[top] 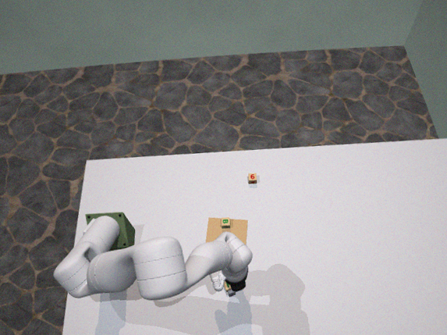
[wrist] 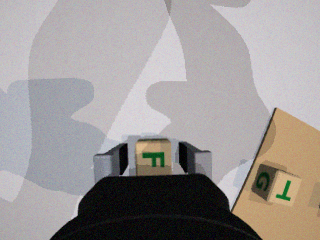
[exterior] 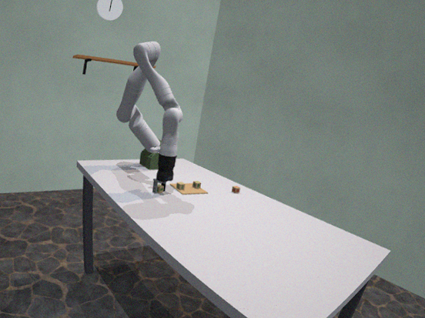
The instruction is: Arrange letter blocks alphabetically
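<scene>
A wooden block with a green F on top point(wrist: 152, 158) lies on the white table, off the mat. My gripper point(wrist: 153, 153) is open and low over it, with one finger on each side of the block; I cannot tell whether they touch it. It also shows in the exterior view point(exterior: 159, 186). The tan mat point(wrist: 287, 187) lies to the right. On it is a block with a green T on top point(wrist: 287, 188). A second block stands on the mat's far part point(top: 225, 222). A block with a red 6 point(top: 252, 177) lies on the table beyond the mat.
The robot's green base point(top: 118, 230) stands at the table's left side. The arm hangs over the near part of the mat point(top: 226, 231) in the top view and hides it. The table's left edge is near the base.
</scene>
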Available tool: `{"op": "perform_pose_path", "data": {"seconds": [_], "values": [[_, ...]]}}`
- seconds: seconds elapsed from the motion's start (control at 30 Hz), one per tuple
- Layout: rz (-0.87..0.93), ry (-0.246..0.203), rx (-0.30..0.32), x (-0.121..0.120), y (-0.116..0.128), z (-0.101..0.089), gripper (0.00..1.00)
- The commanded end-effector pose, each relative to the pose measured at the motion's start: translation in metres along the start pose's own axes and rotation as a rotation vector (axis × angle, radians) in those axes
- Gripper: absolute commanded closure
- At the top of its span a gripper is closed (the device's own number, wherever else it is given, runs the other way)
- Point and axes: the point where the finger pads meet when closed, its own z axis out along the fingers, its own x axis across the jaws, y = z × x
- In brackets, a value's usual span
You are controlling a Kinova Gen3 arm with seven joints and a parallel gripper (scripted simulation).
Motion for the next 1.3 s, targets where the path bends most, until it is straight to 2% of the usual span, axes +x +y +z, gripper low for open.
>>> {"op": "perform_pose_path", "data": {"seconds": [0.0,0.13,0.17,0.7,0.73,1.27], "values": [[0.0,0.0,-0.002,0.0001,0.0006,-0.0005,0.0],[0.0,0.0,-0.002,0.0001,0.0006,-0.0005,0.0],[0.0,0.0,-0.002,0.0001,0.0006,-0.0005,0.13],[0.0,0.0,-0.002,0.0001,0.0006,-0.0005,0.13],[0.0,0.0,-0.002,0.0001,0.0006,-0.0005,0.43],[0.0,0.0,-0.002,0.0001,0.0006,-0.0005,0.43]]}}
